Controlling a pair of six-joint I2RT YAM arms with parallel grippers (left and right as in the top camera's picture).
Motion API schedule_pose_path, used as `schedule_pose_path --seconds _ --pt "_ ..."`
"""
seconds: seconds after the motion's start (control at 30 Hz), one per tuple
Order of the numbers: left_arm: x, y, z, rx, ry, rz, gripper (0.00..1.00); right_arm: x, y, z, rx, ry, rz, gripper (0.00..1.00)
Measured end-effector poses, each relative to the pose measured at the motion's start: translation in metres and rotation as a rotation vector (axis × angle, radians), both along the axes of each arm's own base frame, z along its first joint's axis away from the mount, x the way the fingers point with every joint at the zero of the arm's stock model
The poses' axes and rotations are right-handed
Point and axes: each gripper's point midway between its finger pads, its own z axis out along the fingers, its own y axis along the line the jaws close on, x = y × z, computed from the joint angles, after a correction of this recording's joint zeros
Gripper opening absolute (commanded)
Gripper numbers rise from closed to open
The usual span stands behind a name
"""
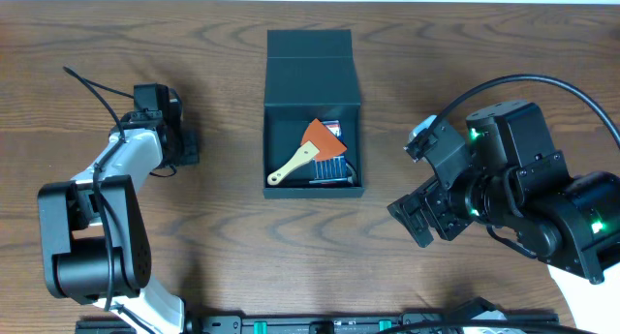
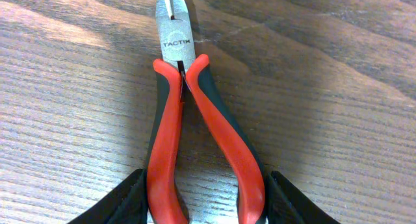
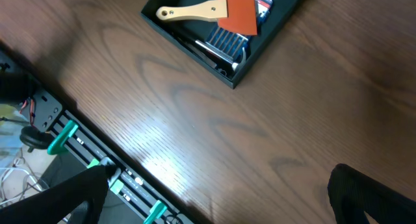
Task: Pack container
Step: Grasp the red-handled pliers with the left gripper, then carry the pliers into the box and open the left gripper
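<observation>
The container (image 1: pixel 268 131) is a dark teal box at the middle back of the table, its flap lid (image 1: pixel 312 53) open to the rear. Inside lie a wooden-handled scraper with an orange blade (image 1: pixel 310 145) and a blue tool. The box also shows in the right wrist view (image 3: pixel 218 67). Red-and-black pliers (image 2: pixel 168 139) lie flat on the wood. My left gripper (image 2: pixel 205 201) has a finger pressed against each handle; in the overhead view it (image 1: pixel 184 145) hides the pliers. My right gripper (image 1: pixel 418 218) is open and empty above the table's front right (image 3: pixel 214 198).
A black rail with teal clips (image 3: pixel 65 136) runs along the front table edge, also in the overhead view (image 1: pixel 339 324). Black cables loop over both arms. Bare wood lies between the box and each gripper.
</observation>
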Motion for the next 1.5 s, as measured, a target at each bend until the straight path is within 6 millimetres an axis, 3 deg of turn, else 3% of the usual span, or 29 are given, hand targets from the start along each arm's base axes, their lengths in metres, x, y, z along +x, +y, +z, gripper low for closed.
schedule_pose_path --seconds 0.1,0.43,0.6,0.7,0.8,0.97,1.23,1.37,1.5 --pt "0.0 0.0 0.0 0.0 0.0 0.004 0.06 0.0 0.0 0.0 0.0 0.0 0.0 0.99" --pt "0.001 0.001 0.008 0.004 -0.022 0.014 0.06 0.0 0.0 0.0 0.0 0.0 0.0 0.99" --pt "0.01 -0.001 0.045 0.015 -0.125 0.017 0.06 0.0 0.0 0.0 0.0 0.0 0.0 0.99" --pt "0.015 -0.013 0.074 0.018 -0.205 -0.016 0.06 0.0 0.0 0.0 0.0 0.0 0.0 0.99" --pt "0.018 -0.043 0.1 -0.012 -0.28 -0.107 0.06 0.0 0.0 0.0 0.0 0.0 0.0 0.99" --pt "0.014 -0.111 0.132 -0.105 -0.371 -0.296 0.06 0.0 0.0 0.0 0.0 0.0 0.0 0.99" --pt "-0.017 -0.208 0.141 -0.233 -0.373 -0.562 0.06 0.0 0.0 0.0 0.0 0.0 0.0 0.99" --pt "-0.028 -0.231 0.137 -0.261 -0.351 -0.614 0.06 0.0 0.0 0.0 0.0 0.0 0.0 0.99" --pt "-0.032 -0.237 0.12 -0.281 -0.291 -0.585 0.06 0.0 0.0 0.0 0.0 0.0 0.0 0.99"
